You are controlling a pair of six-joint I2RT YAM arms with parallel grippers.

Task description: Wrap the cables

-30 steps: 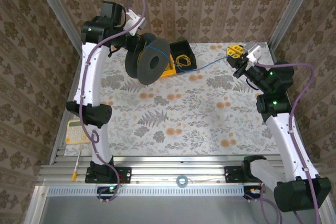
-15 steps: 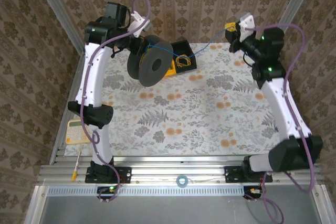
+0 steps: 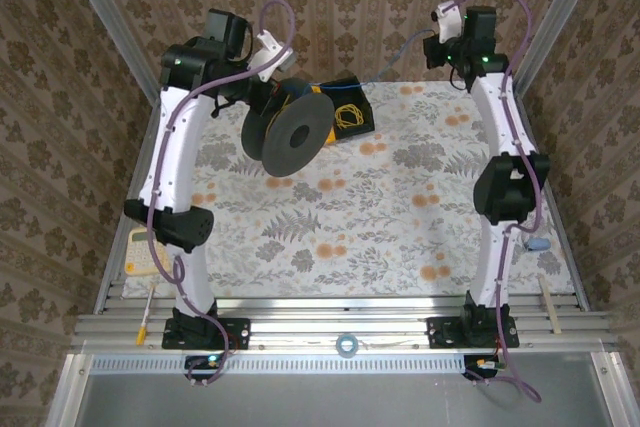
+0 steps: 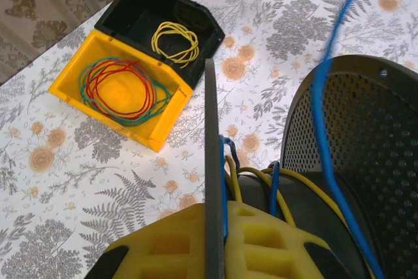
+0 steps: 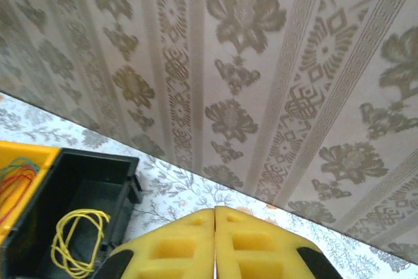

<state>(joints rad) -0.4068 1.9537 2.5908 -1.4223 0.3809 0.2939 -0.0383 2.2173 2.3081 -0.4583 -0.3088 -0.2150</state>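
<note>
While the left gripper (image 4: pixel 213 230) stands clamped on the flange of a black spool (image 3: pixel 290 132) at about 11 o'clock over the worktop (image 3: pixel 400 217), the blue cable (image 4: pixel 321 115) leaves the hub, where yellow cable (image 4: pixel 297 184) strands also lie, and stretches towards 1 o'clock. There the right gripper (image 5: pixel 214 236), up by the wall, has its pads pressed together, the cable running into them. At the spool's 2 o'clock a black bin (image 4: pixel 124 8) with a yellow coil (image 4: pixel 175 39) touches a yellow bin (image 4: pixel 153 140) of red and green loops.
</note>
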